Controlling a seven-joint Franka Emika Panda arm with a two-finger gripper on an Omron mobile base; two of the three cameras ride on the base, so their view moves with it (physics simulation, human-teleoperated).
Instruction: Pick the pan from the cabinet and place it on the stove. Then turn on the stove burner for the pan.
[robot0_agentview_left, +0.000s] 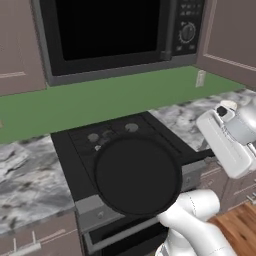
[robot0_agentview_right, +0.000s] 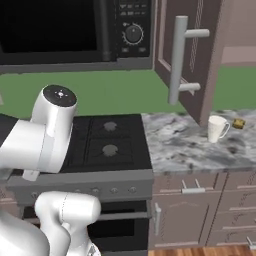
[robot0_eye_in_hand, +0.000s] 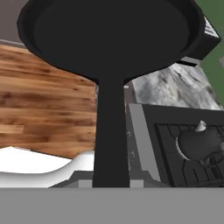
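Note:
The black pan (robot0_agentview_left: 137, 175) hangs over the front edge of the stove (robot0_agentview_left: 80, 150), covering part of its grates and grey knob strip. In the hand view the pan (robot0_eye_in_hand: 109, 35) spreads across the top, and its long handle (robot0_eye_in_hand: 111, 131) runs straight down into my gripper (robot0_eye_in_hand: 111, 183), which is shut on it. My white forearm (robot0_agentview_left: 227, 142) reaches in from the right of the pan. The stove (robot0_agentview_right: 112, 145) in the right base view has two bare burners; my arm hides the pan there. The cabinet (robot0_agentview_right: 187, 55) door stands open to the stove's right.
A black microwave (robot0_agentview_left: 115, 35) hangs above the stove. Nothing sits on a stove burner. A white mug (robot0_agentview_right: 216, 128) and a small gold object (robot0_agentview_right: 239, 123) stand on the marble counter (robot0_agentview_right: 185, 145) under the open cabinet door. Drawers lie below.

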